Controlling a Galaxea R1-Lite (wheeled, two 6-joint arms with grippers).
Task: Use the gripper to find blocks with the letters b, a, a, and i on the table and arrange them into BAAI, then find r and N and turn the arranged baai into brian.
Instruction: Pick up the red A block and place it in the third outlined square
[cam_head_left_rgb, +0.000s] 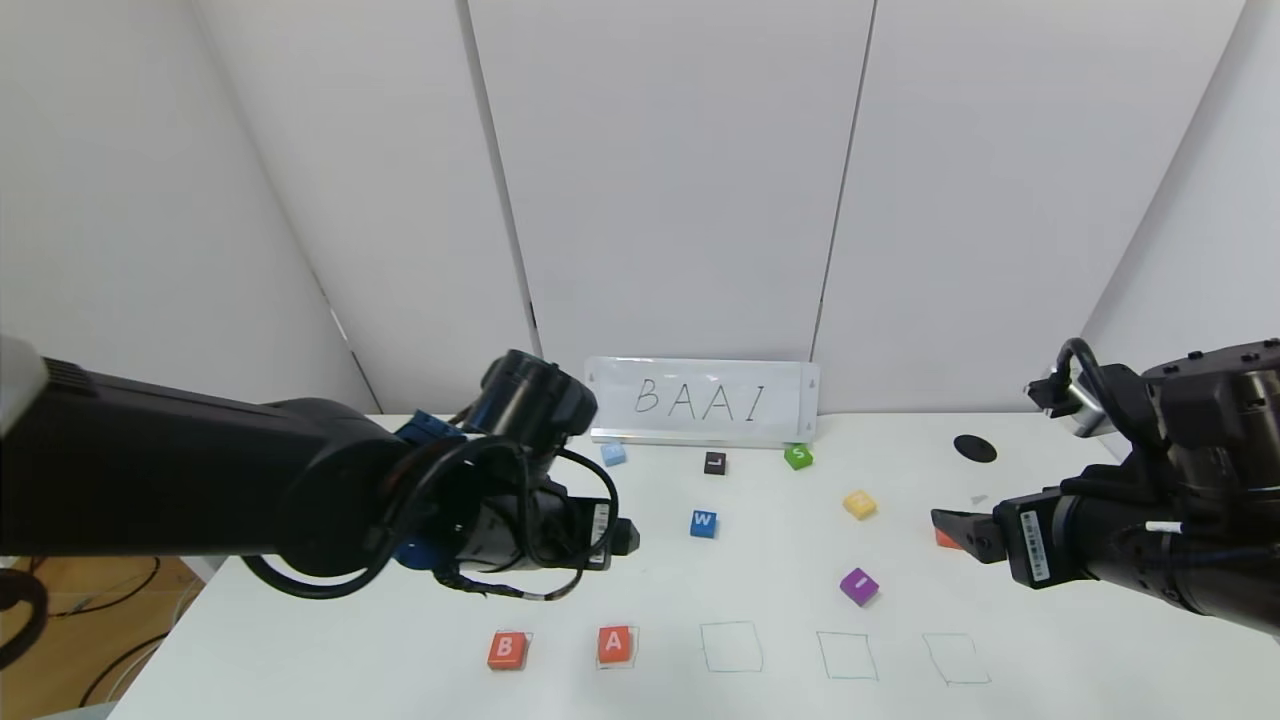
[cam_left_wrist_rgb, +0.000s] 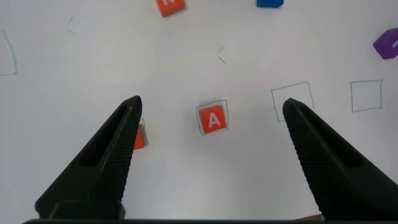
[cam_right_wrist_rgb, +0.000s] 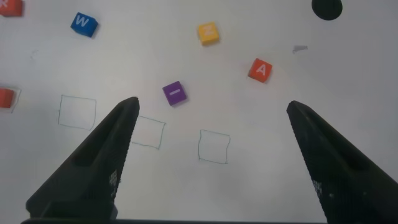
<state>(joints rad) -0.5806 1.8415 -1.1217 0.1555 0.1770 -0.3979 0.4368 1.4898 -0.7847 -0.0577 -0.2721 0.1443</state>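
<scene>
The left gripper (cam_left_wrist_rgb: 211, 140) has its fingers (cam_left_wrist_rgb: 112, 149) spread wide and grasps nothing; in its wrist view an A block (cam_left_wrist_rgb: 212, 119) lies on the table (cam_left_wrist_rgb: 186, 56) between the two tips, apart from both, inside a green square. In the head view that gripper (cam_head_left_rgb: 625, 538) hangs left of centre, above the lower row, where the B block (cam_head_left_rgb: 506, 650) and the A block (cam_head_left_rgb: 615, 645) each sit in a drawn square at lower left. Three squares to their right hold nothing.

The right gripper (cam_right_wrist_rgb: 211, 137) is likewise released, its fingers (cam_right_wrist_rgb: 109, 149) wide over bare squares. The purple I block (cam_right_wrist_rgb: 174, 93) lies just above them in that view, and a second A block (cam_right_wrist_rgb: 260, 70) sits upper right. In the head view the right gripper (cam_head_left_rgb: 945, 525) is at mid right, partly hiding that second A block (cam_head_left_rgb: 945, 540).

A W block (cam_head_left_rgb: 703, 523) lies near the centre, below a BAAI sign (cam_head_left_rgb: 703, 400).
</scene>
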